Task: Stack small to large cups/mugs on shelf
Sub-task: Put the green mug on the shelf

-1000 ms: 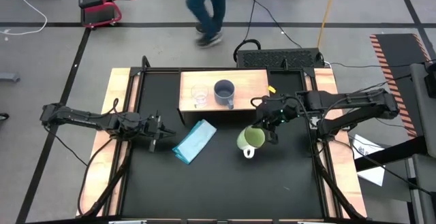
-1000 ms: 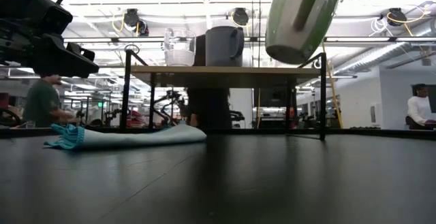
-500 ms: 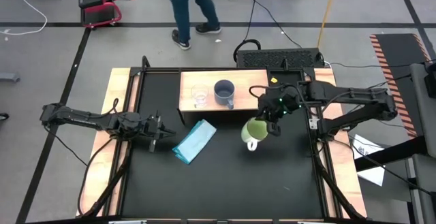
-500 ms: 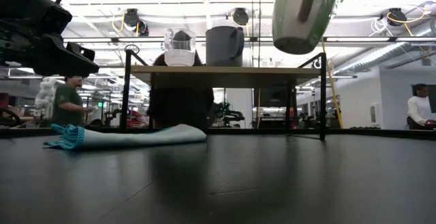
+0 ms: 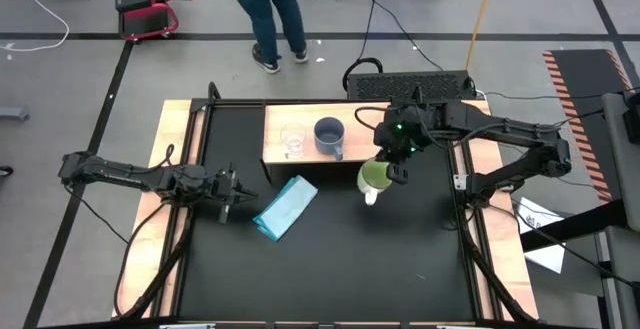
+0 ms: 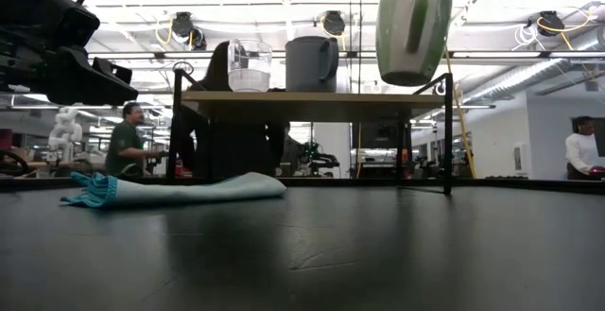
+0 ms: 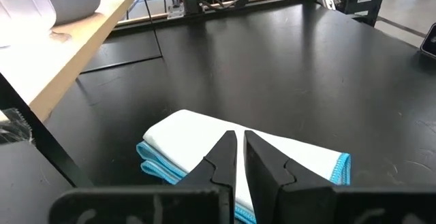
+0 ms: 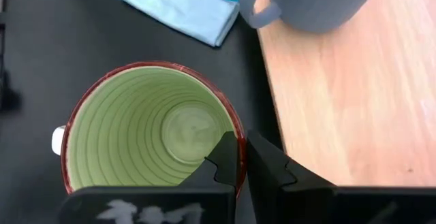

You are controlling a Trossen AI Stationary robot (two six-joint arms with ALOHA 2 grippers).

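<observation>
Right end effector (image 5: 398, 165) clenched on rim of lime-green mug (image 6: 413, 30), held in air just off shelf (image 5: 370, 121) edge; left end effector (image 5: 237, 195) w/ fingers nearly together, empty, near cloth (image 5: 286, 207).

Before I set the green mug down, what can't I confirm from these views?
- Green mug against the shelf: in the high view the right gripper covers the shelf edge there; the low view gives no depth.
- Mug's base: seen from the side in the low view, but its underside isn't clear.
- Grey-blue mug: cut off by the right wrist view's edge.
- Glass cup: whitish at the bottom, can't tell if that's contents or the cup itself.
</observation>
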